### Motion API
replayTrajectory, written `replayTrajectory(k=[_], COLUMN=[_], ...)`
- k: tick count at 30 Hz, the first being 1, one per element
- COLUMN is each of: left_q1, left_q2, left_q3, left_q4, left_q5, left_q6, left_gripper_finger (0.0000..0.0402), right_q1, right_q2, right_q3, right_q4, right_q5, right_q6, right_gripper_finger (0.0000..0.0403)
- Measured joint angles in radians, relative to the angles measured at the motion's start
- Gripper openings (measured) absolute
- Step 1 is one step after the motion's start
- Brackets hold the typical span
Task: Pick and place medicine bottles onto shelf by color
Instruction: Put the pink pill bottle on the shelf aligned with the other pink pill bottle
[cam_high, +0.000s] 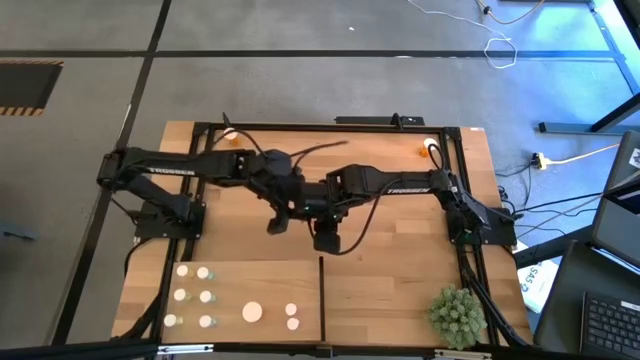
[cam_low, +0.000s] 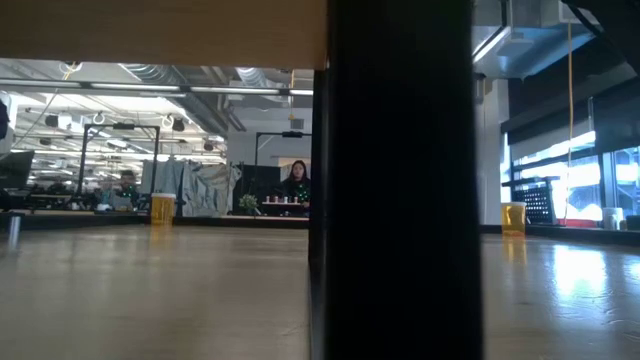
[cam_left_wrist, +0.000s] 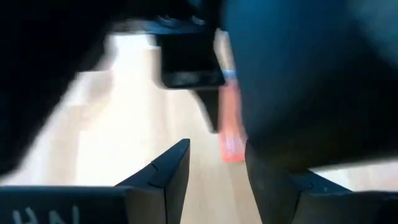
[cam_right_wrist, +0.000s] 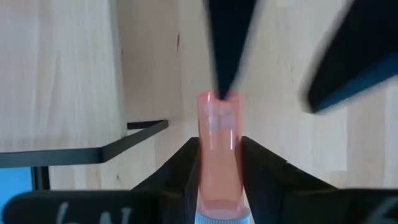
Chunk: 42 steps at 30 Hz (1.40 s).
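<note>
Medicine bottles (cam_high: 205, 297), pale shelf (cam_high: 380, 300), planked tabletop (cam_high: 390, 180)

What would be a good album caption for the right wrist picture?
Right gripper clamps an orange medicine bottle above the wooden table while another dark finger hovers near its far end.

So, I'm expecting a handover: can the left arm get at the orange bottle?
Probably yes: the right tool clamps only one end of the orange bottle, and the open left tool faces its free end, nothing between.
</note>
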Motion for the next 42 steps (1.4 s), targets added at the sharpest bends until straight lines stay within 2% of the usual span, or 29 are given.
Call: replayTrajectory(k=[4, 7, 13, 18, 23, 38, 42], left_q1=[0.0, -0.001, -0.001, -0.003, -0.003, -0.001, -0.001], left_q2=[-0.074, -0.117, -0.15, -0.15, -0.149, -0.095, -0.085], left_q3=[-0.001, -0.001, -0.007, -0.064, -0.128, -0.13, -0.13], left_q4=[-0.045, -0.095, -0.169, -0.147, 0.002, 0.044, 0.076], left_q5=[-0.093, -0.113, -0.114, -0.082, -0.011, -0.026, 0.05], left_q6=[0.016, -0.017, -0.062, -0.046, -0.032, -0.018, -0.031], left_gripper_finger=[0.0149, 0.0149, 0.0149, 0.0149, 0.0149, 0.0149, 0.0149], right_q1=[0.0, 0.001, 0.001, 0.001, 0.002, 0.002, 0.003], right_q2=[0.0, 0.0, 0.0, 0.0, 0.0, -0.002, -0.005], right_q3=[0.0, 0.0, 0.0, 0.0, 0.0, 0.0, 0.0], right_q4=[0.0, -0.002, -0.001, 0.012, 0.024, 0.043, 0.043], right_q5=[0.003, 0.036, 0.038, 0.038, 0.037, 0.037, 0.035], right_q6=[0.0, 0.0, -0.005, -0.023, -0.026, -0.051, -0.054], right_gripper_finger=[0.0103, 0.0103, 0.0103, 0.0103, 0.0103, 0.0103, 0.0103])
